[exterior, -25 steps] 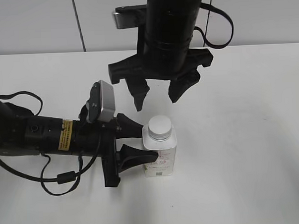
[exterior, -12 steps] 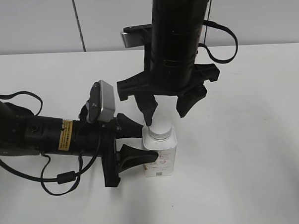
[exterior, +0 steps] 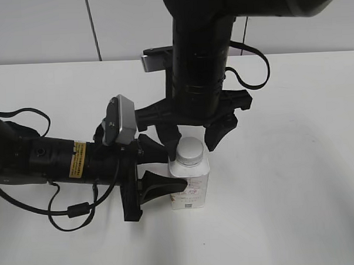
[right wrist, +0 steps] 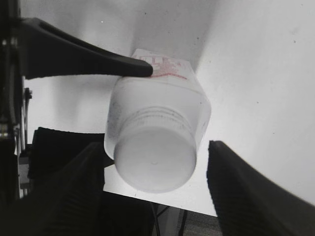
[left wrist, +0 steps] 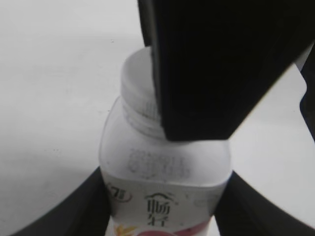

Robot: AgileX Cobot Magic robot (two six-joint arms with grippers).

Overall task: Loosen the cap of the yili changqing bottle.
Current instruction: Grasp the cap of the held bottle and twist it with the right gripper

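The small squarish white plastic bottle (exterior: 190, 182) has a matt, slightly frosted skin, with a printed label and faint dotted date print on its shoulder. Its round white plastic screw cap (exterior: 189, 150) looks smooth and flat on top, ribbed around the side. The black left pincer (exterior: 158, 168) is matt moulded plastic; the black right pincer (exterior: 192, 133) shows finely grooved inner faces. The white desk (exterior: 296, 162) is smooth with a dull sheen.
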